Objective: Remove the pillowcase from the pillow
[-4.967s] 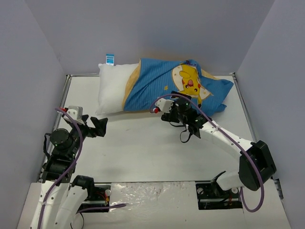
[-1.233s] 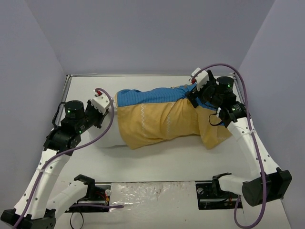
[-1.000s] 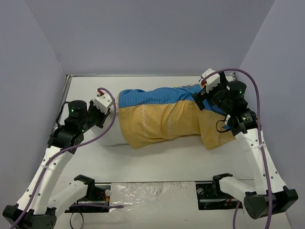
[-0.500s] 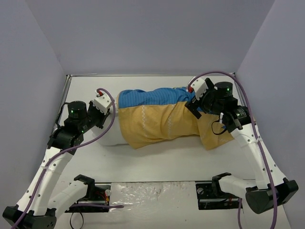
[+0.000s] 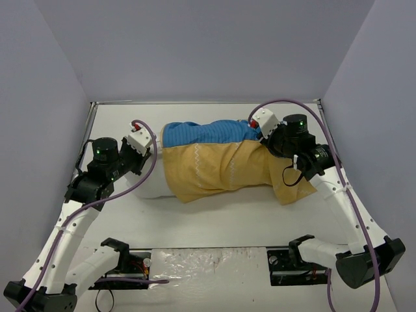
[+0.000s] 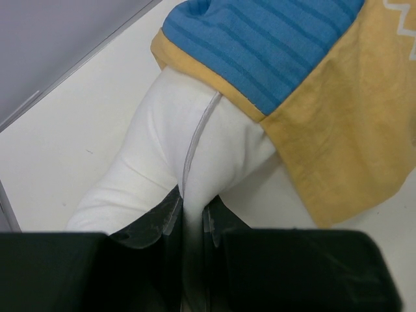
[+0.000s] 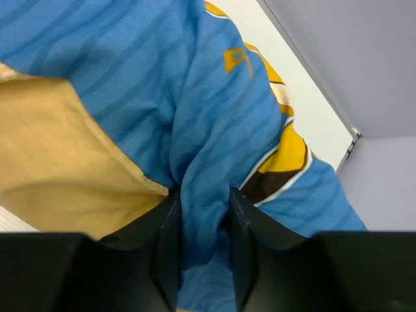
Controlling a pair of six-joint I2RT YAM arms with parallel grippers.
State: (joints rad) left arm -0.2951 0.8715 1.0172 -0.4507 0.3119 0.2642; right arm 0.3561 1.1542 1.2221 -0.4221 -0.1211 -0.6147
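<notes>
Left hand (image 6: 192,209) pinches the pillow (image 6: 159,146) (white end); right hand (image 7: 202,203) grips the pillowcase (image 7: 130,65)

One pillowcase (image 5: 214,162) is counted, blue-striped on one face and mustard yellow on the other, spread from the centre towards three o'clock in the top view. One white pillow (image 5: 156,185) is counted, its bare end showing at nine o'clock of the cover.

Two arms are seen: the left arm (image 5: 68,227) at eight o'clock and the right arm (image 5: 338,195) at four o'clock. Two grippers are counted, the left gripper (image 6: 192,208) and the right gripper (image 7: 201,195). Two dark fingers (image 6: 153,224) are shown on each, four in all.

Two purple cables are counted, a left cable (image 5: 131,186) and a right cable (image 5: 286,100). One white table (image 5: 214,218) is counted, with three grey walls around it: a wall (image 5: 39,97) at nine o'clock, a wall (image 5: 208,45) at twelve and a wall (image 5: 383,84) at three.
</notes>
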